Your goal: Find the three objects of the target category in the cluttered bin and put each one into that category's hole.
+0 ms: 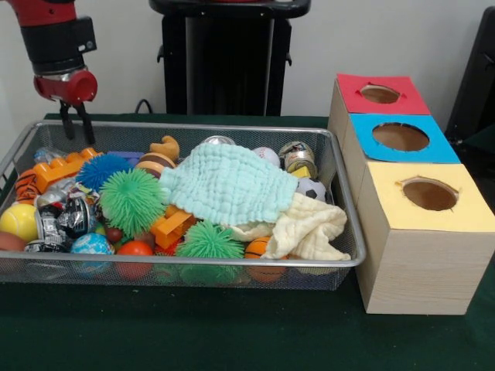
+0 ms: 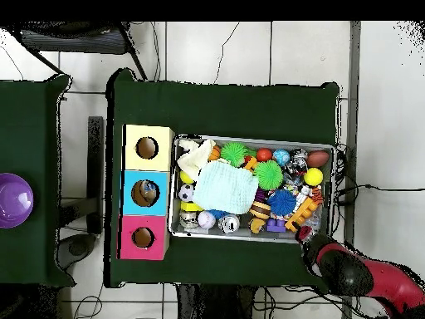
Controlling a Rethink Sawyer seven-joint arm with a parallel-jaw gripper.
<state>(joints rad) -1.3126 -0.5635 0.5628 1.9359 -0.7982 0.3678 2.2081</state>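
My gripper point(image 1: 77, 124) hangs just inside the far rim of the wire bin point(image 1: 193, 261), at the corner farthest from the wooden box point(image 1: 421, 263). Its two dark fingers point(image 1: 86, 124) point down with a wide gap between them and nothing held. From overhead, my red arm point(image 2: 365, 278) comes in at the bin's corner, the gripper point(image 2: 304, 236) right at the rim.

Around that corner the green table cloth point(image 1: 232, 332) lies bare, so there is open room outside the bin on my side and along the near edge. Inside the bin there is hardly any: toys fill it from wall to wall. The mint cloth point(image 1: 228, 185) is draped over the middle, and a cream cloth point(image 1: 309, 232) sags against the near rim by the box end.

Nearest my gripper, just inside the rim, sits an orange block point(image 1: 66, 166), with a blue spiky ball point(image 1: 102, 170) beside it and a green spiky ball point(image 1: 131, 201) a little nearer the camera. A second green spiky ball point(image 1: 207, 241) lies by the near rim, a yellow ball point(image 1: 18, 222) at the end wall, and a soccer ball point(image 1: 311, 188) beside the mint cloth (at the box end).

The box stands just beside the bin's other end, well apart from my gripper, with a red hole point(image 1: 380, 93), a blue hole point(image 1: 401, 137) and a yellow hole point(image 1: 430, 194) in a row.
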